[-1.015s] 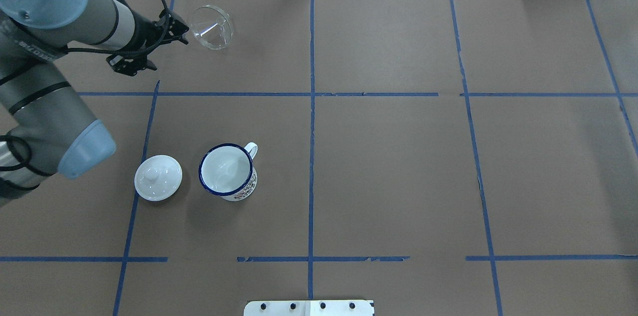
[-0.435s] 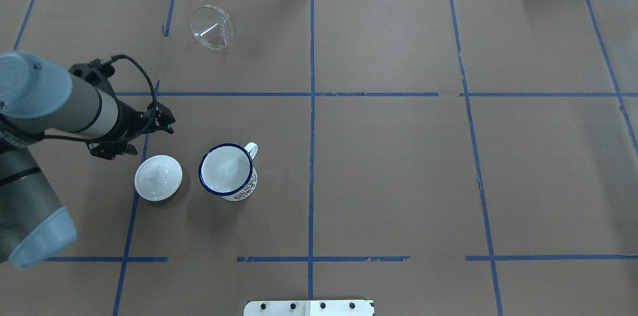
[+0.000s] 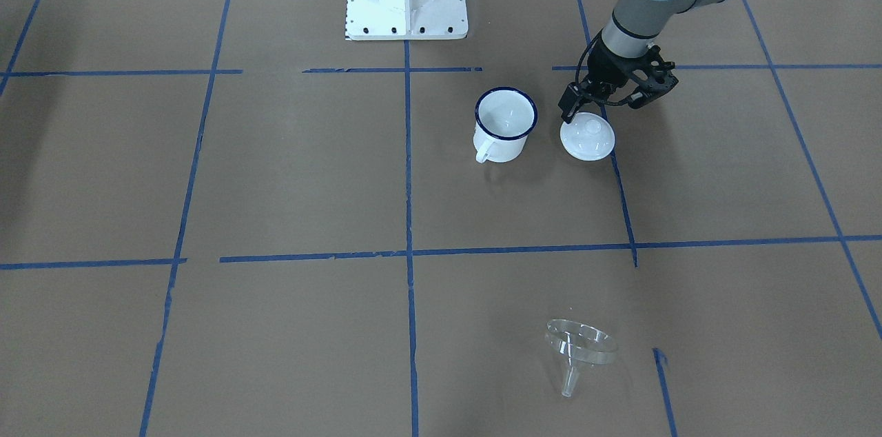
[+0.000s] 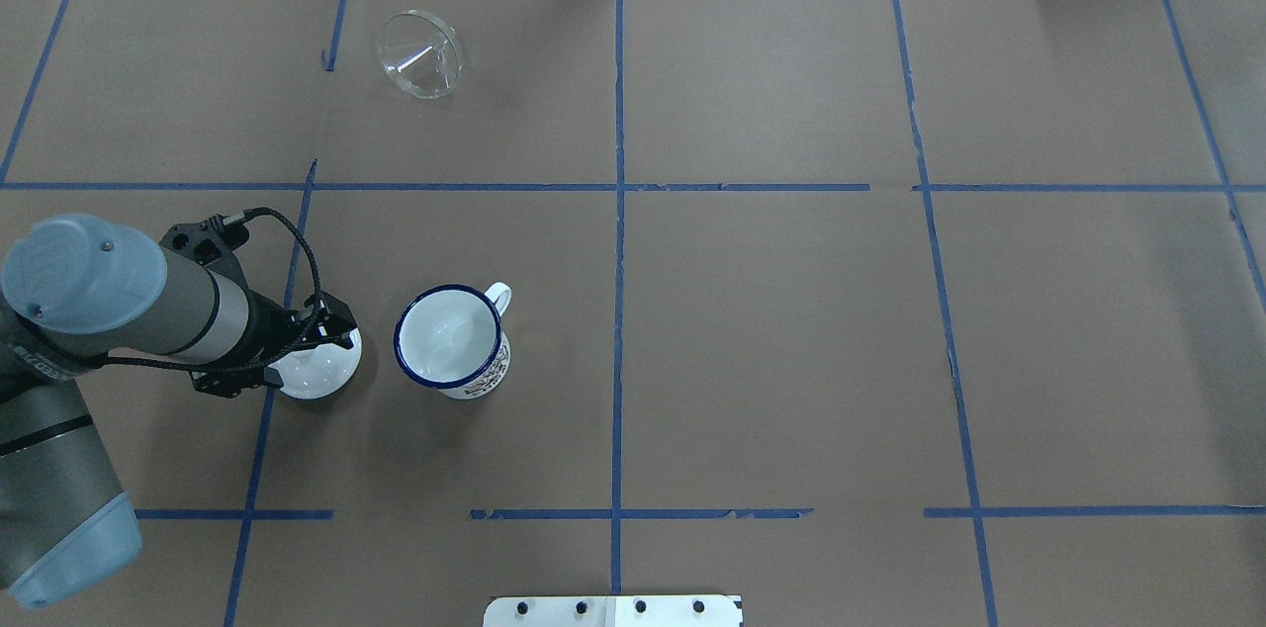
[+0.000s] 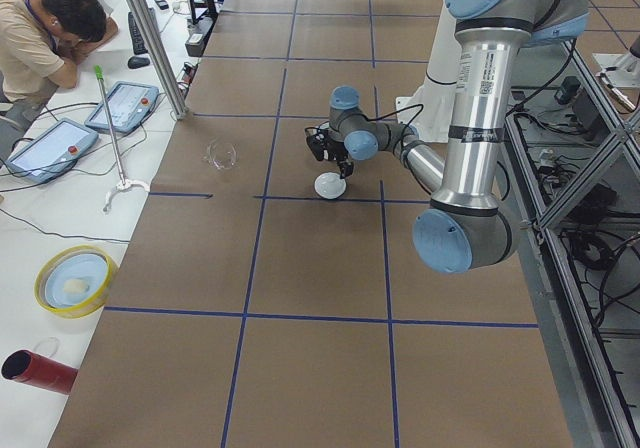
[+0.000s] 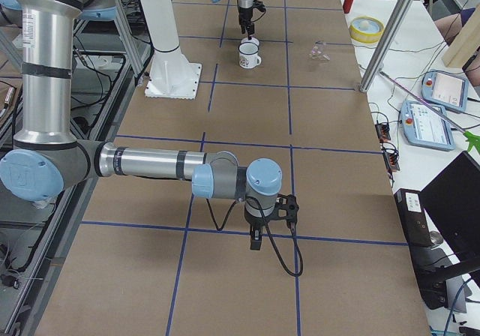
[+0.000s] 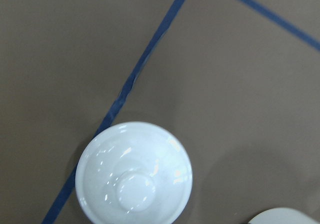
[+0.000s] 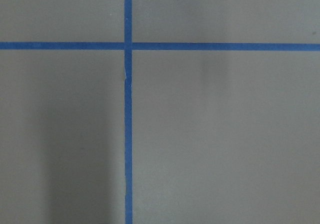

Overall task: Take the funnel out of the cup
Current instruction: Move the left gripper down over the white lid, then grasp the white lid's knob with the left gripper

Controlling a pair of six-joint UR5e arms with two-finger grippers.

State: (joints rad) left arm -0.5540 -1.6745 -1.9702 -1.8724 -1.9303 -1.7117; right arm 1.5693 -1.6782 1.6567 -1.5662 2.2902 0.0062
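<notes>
With the funnel [image 4: 420, 53] out of the cup [image 4: 450, 338], lift your left gripper [image 4: 334, 335] straight off the lid [image 7: 134, 173], its fingers are open.

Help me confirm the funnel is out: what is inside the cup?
Nothing: inside the cup the white walls and bottom show bare in the overhead and front views, with nothing covering them. The funnel lies on its side on the table, far from it.

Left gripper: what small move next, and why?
Probably lower the left gripper toward the lid and its knob. The funnel already lies on its side far from the empty cup, so that job looks done, and the gripper hangs over the lid.
</notes>
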